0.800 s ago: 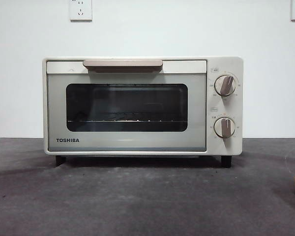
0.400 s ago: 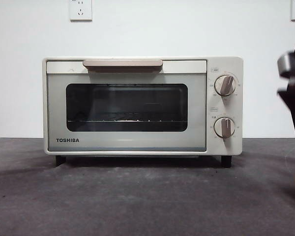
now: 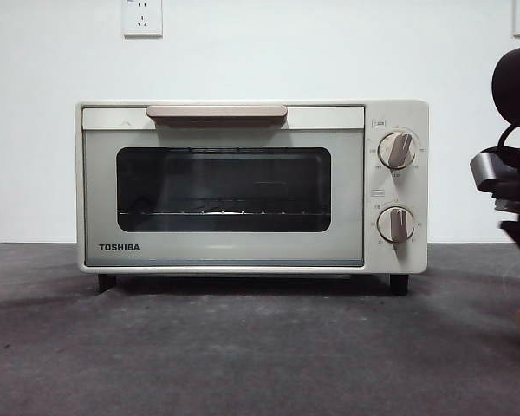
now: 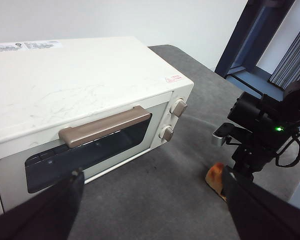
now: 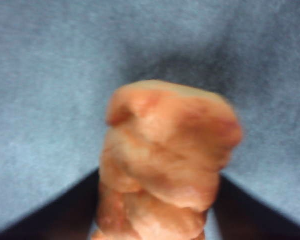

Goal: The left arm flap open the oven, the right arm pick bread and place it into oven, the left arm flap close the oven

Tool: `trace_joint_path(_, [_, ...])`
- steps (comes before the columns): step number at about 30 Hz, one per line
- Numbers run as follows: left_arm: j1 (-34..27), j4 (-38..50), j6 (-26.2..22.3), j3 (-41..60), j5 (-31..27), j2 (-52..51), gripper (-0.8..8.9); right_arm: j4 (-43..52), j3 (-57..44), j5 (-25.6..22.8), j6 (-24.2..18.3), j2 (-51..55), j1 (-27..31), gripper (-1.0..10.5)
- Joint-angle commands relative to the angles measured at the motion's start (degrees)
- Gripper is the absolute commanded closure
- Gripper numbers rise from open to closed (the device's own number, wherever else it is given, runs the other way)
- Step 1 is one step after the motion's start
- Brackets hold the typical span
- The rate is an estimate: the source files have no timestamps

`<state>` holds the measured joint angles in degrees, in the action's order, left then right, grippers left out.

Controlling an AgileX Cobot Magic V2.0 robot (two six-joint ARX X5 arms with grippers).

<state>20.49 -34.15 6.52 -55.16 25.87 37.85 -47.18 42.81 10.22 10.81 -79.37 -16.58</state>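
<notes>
Oven [image 3: 251, 186] door shut, bread [image 5: 165, 165] on worktop [image 3: 243, 347] well right of it, R gripper [image 5: 157, 220] fingers straddling bun, closure can't tell; L gripper [image 4: 150, 210] fingers wide, should hook handle [image 4: 105, 126] first.

oven [image 3: 243, 186]: smooth cream-white painted shell, faintly scuffed on top
door window [image 3: 224, 189]: dark glossy glass
handle [image 3: 217, 113]: beige, satin plastic look
knobs [image 3: 397, 150]: beige, smooth
table [image 3: 243, 347]: dark grey, matt, cloth-like weave
bread [image 5: 165, 165]: orange-tan, lumpy, slightly shiny crust
right arm [image 3: 516, 182]: matt black with one metallic grey part
wall [image 3: 329, 52]: plain matt white
</notes>
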Motion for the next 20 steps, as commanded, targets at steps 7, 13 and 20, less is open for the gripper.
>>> trace_joint_path(7, [0.22, -2.19, -1.25, -1.99, 0.02, 2.84, 3.8, -5.18, 3.89, -0.13, 0.5, 4.55, -0.33, 8.1])
trace_joint_path(13, [0.22, -7.41, -2.93, -4.79, 0.02, 10.95, 3.8, -7.98, 4.92, 2.51, 0.39, 15.52, -0.33, 8.1])
trace_joint_path(20, [0.39, -8.74, -5.11, -10.69, 0.0, 23.06, 4.64, -6.6, 4.92, 8.85, 0.42, 30.42, -0.33, 8.1])
